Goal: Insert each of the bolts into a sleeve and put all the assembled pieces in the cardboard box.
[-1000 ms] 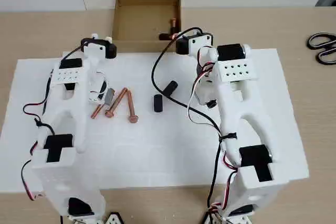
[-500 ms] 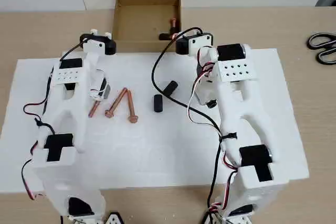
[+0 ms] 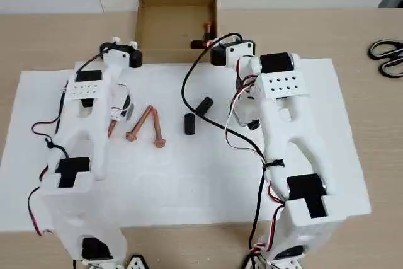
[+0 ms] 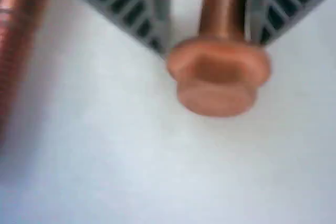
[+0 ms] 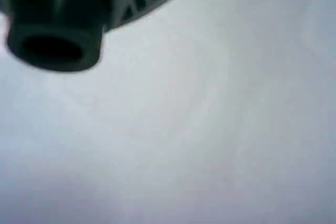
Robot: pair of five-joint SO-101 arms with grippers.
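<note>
High view first: cardboard box (image 3: pixel 140 23) open at the far edge of the white foam sheet (image 3: pixel 189 181), two assembled pieces (image 3: pixel 205 33) lying inside against the wall on the right arm's side. Over to the left gripper (image 3: pixel 123 110), low over the foam, well short of the box and off toward its left-arm corner. Seen from the left wrist view, parted only narrowly, grey fingers (image 4: pixel 131 9) straddling the shank of a copper bolt (image 4: pixel 218 80). One finger right against the shank, a sliver of foam showing at the other, so not clamped yet. Flanged head poking out past the fingertips, bolt flat on the foam. Just beside it, a second bolt (image 3: pixel 140 123) and a third bolt (image 3: pixel 157 128), both loose, angled with their heads away from the box. Further along, roughly straight out from the box's right-arm wall, two loose sleeves: one sleeve (image 3: pixel 204 105) tilted, another sleeve (image 3: pixel 189 123) just beyond it, farther from the box. Now the right gripper (image 3: pixel 253 123), out past the box's right-arm corner and about as far from the box as those sleeves. Pinched on a black sleeve (image 5: pixel 55 35), open bore facing the wrist camera, ribbed grey finger alongside, plain foam behind. Scissors (image 3: pixel 387 56) on bare table, well off to the box's right-arm side.
</note>
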